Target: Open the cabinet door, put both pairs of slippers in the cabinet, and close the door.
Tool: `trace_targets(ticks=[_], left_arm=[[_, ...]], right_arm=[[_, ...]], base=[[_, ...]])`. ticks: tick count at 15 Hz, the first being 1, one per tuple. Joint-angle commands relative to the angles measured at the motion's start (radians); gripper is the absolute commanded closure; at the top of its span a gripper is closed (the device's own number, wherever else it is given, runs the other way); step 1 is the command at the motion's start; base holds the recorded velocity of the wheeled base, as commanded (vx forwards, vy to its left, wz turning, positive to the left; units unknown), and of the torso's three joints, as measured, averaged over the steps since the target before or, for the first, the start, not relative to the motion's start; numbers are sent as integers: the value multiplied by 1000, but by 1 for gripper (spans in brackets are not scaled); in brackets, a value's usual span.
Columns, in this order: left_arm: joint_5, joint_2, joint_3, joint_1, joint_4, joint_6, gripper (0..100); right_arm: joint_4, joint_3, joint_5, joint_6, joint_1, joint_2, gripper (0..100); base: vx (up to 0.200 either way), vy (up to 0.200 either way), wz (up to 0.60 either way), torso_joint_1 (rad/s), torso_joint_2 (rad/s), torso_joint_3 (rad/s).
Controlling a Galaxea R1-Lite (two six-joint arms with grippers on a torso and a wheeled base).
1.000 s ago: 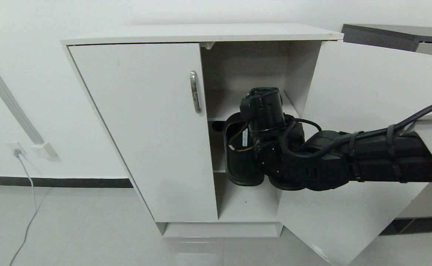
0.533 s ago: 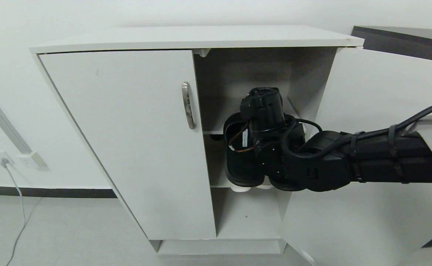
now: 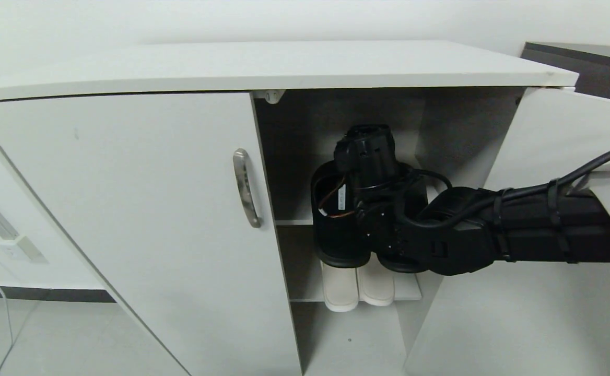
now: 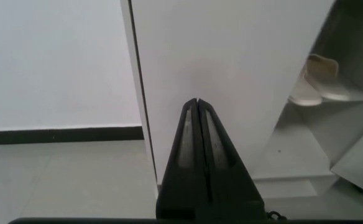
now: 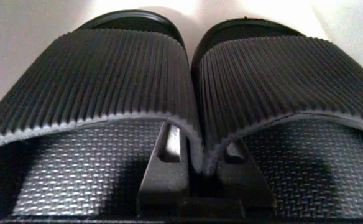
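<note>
Two pairs of slippers were the concern, and only one lay shelved. Farthest left, the left end effector (image 4: 197, 102) had its fingers pressed flat together with nothing between them. It pointed at the closed white left-hand door (image 3: 127, 219) of the white wooden cabinet (image 3: 284, 62), off to the side of the opening. Just right of that door's curved metal handle (image 3: 246, 188) the compartment stood open. The pair of soft white slippers (image 3: 357, 284) lay side by side on the middle shelf (image 3: 409, 293), long axes running front to back, near ends overhanging the shelf's front edge. Directly above them, and apart from them, hung the pair of black ribbed rubber slippers (image 3: 336, 224), pinched together by their inner strap edges in the clenched right end effector (image 5: 200, 154). These two lay parallel, their long axis pointing into the cabinet in line with the white pair beneath. They crossed in front of the upper shelf (image 3: 289, 222), so how deep inside the opening they were could not be told. The coming move seemed to turn on this stacking. The right arm, coming in beside the open white right-hand door (image 3: 545, 156), was far the nearer. It would likely need to carry its load onto free shelf space rather than straight down onto the white pair.
</note>
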Motion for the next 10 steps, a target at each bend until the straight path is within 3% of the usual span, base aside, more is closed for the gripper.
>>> trace_targets(ticks=[1,5,10], left_arm=[[0,0,0,0,-1,0,100],[0,0,0,0,-1,0,100],[2,0,0,0,-1,0,100]], right_arm=[[-1,0,0,1,2,-5,100],[-1,-23,5,-25,-7,3,100],[4,-144,37,-52,-70,67,100]], base=[[0,0,0,0,0,0],[0,0,0,0,0,0],[0,0,0,0,0,0]])
